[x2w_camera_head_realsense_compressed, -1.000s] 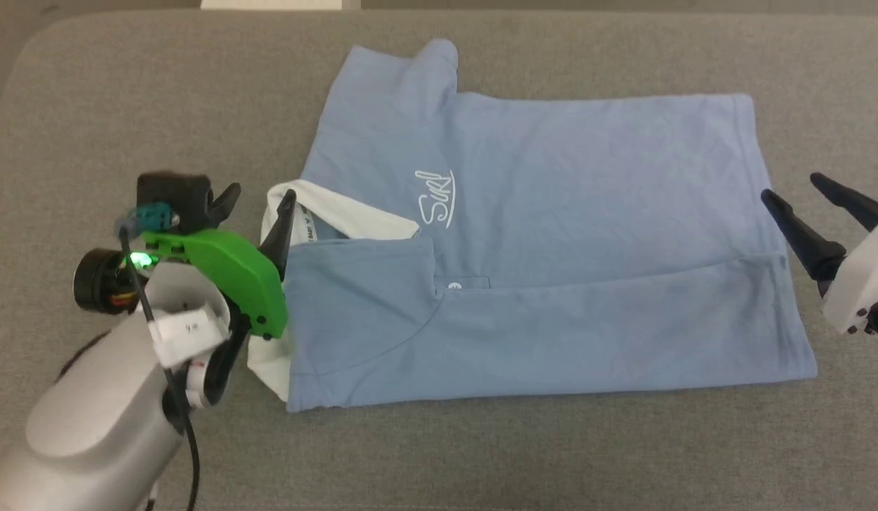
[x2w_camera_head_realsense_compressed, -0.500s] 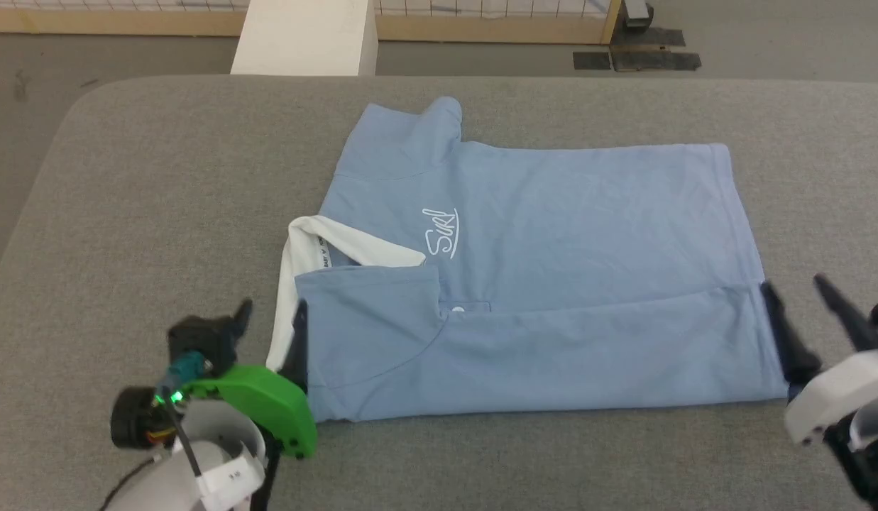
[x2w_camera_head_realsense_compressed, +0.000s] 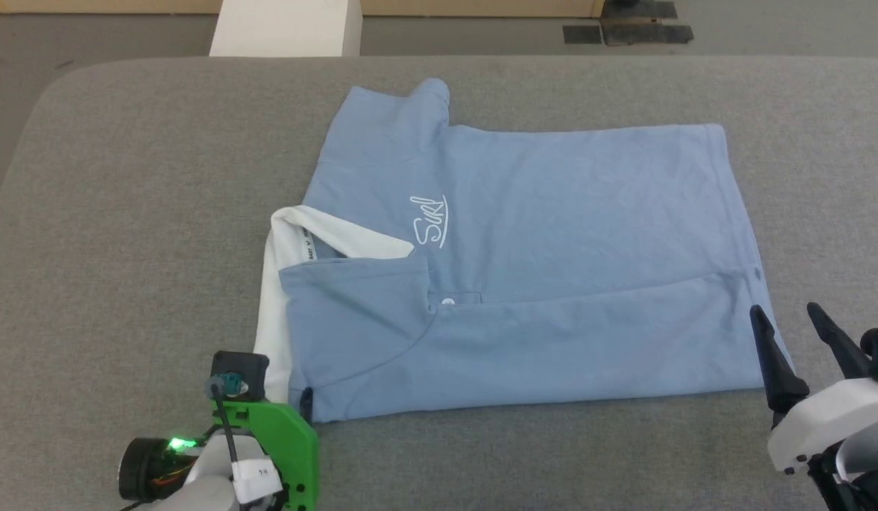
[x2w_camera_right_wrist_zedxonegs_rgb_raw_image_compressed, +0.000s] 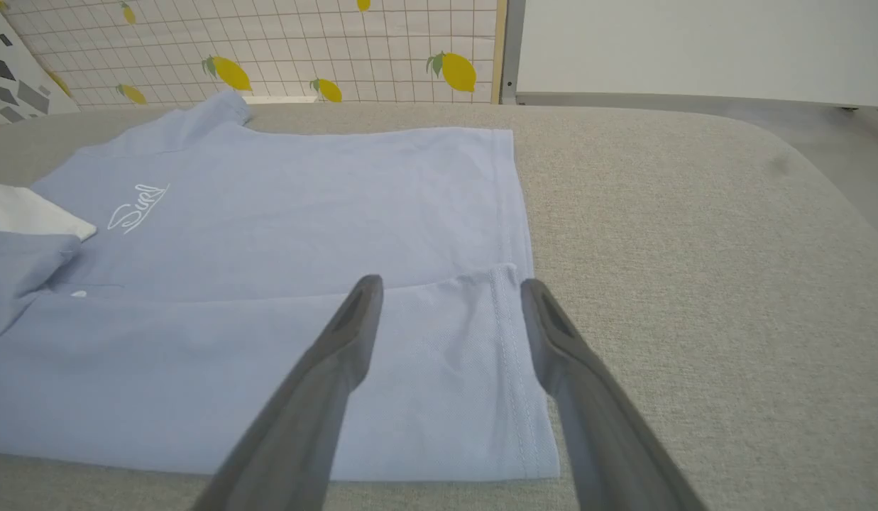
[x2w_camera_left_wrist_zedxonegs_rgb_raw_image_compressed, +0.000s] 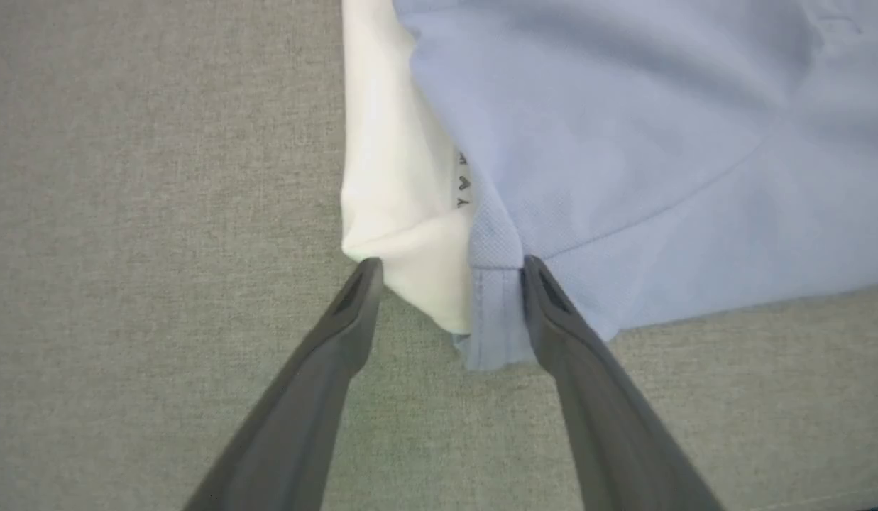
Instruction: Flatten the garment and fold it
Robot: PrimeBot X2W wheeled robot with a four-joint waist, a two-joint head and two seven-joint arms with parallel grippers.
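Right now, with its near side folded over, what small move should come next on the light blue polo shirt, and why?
Probably close the left gripper on the near left corner: left gripper and right gripper stand open, and the near left corner of the light blue polo shirt lies between the left gripper's fingers.

The left gripper (x2w_camera_left_wrist_zedxonegs_rgb_raw_image_compressed: 449, 266) is open near the front edge of the table (x2w_camera_head_realsense_compressed: 126, 213), toward its left side. Its two dark fingers (x2w_camera_left_wrist_zedxonegs_rgb_raw_image_compressed: 325, 355) are spread wide and point away from the robot. The wrist carries a green cover (x2w_camera_head_realsense_compressed: 282, 443) with a small green light on. The right gripper (x2w_camera_head_realsense_compressed: 784, 309) is open too, near the front edge toward the right side, in front of a white wrist housing (x2w_camera_head_realsense_compressed: 822, 422).
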